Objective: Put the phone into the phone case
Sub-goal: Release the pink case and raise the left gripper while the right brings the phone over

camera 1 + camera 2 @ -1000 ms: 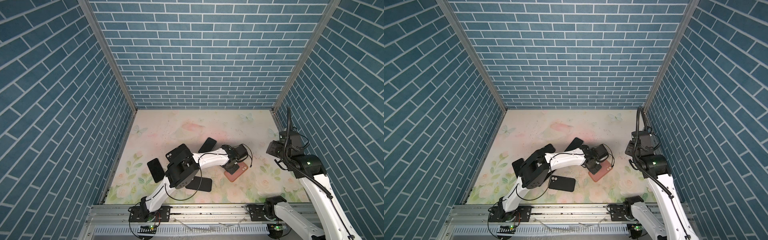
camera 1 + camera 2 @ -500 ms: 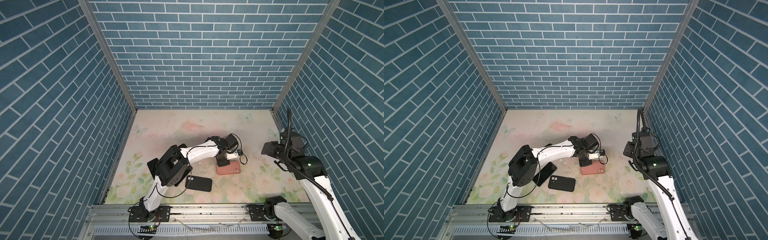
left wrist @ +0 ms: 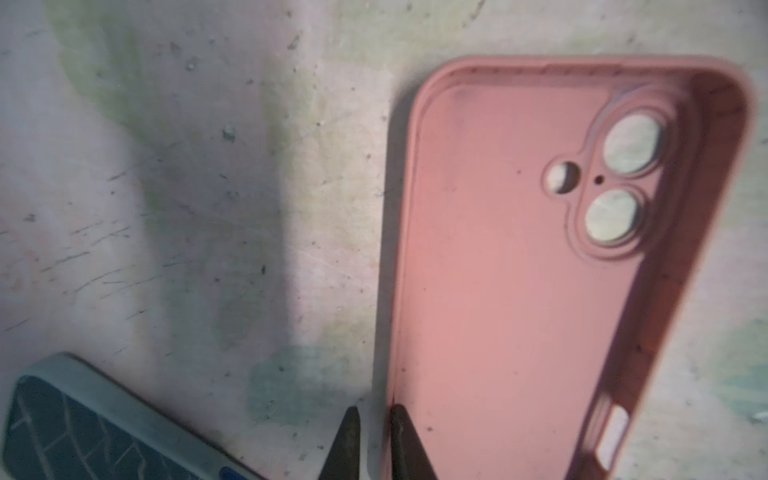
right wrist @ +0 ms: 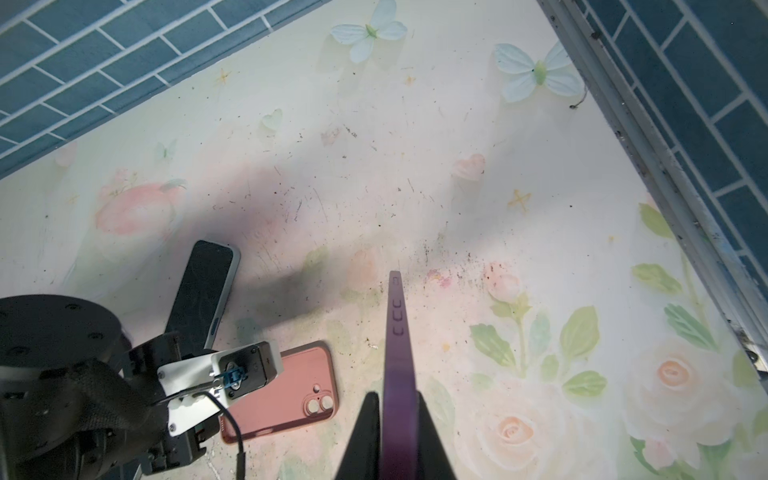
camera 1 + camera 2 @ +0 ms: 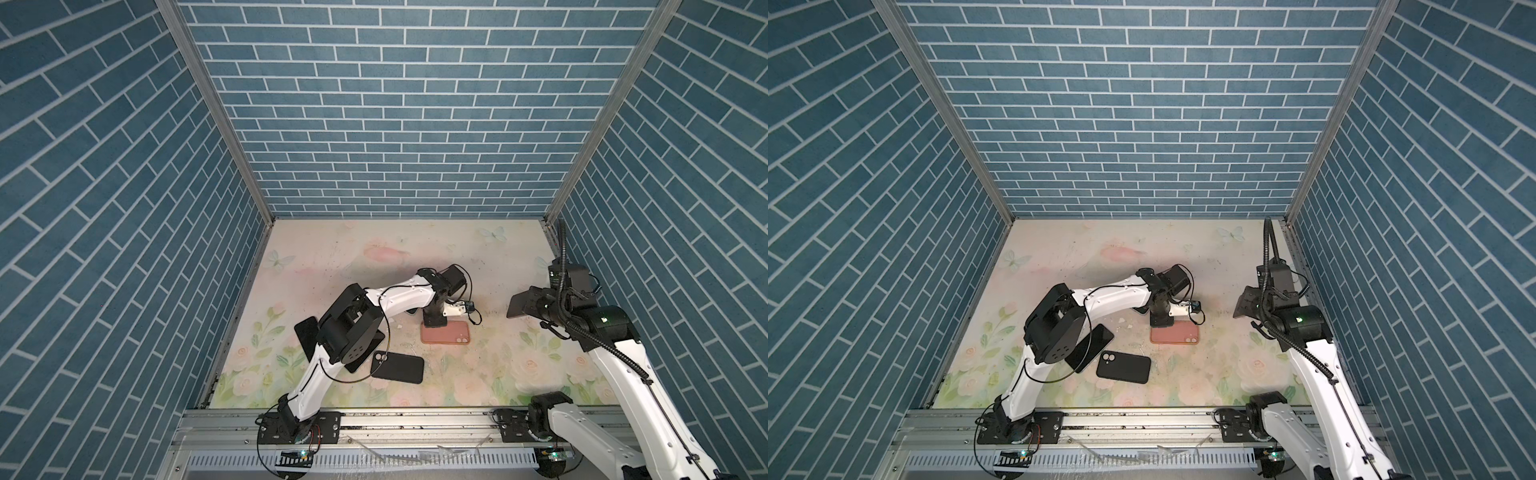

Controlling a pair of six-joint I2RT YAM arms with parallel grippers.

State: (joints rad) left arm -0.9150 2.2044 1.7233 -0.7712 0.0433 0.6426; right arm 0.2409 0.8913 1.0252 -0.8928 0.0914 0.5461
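Observation:
The pink phone case lies flat in mid-table, hollow side up, camera holes toward the right. My left gripper stands at its left end, pointing down. The jaws are a little apart astride the case's long wall, one fingertip inside and one outside, with a gap showing beside the wall. My right gripper hovers to the right of the case, shut on a thin purple phone seen edge-on. In both top views that phone looks like a dark slab.
A black case with a camera cut-out lies near the front. A black phone sits under the left arm's elbow. A grey-edged phone lies just behind the left gripper. Brick walls enclose the floral mat.
The left gripper has turned the pink case from a slant to lying crosswise and shifted it slightly left, then parted its jaws. The right arm has moved a little left and down, tilting its phone somewhat.

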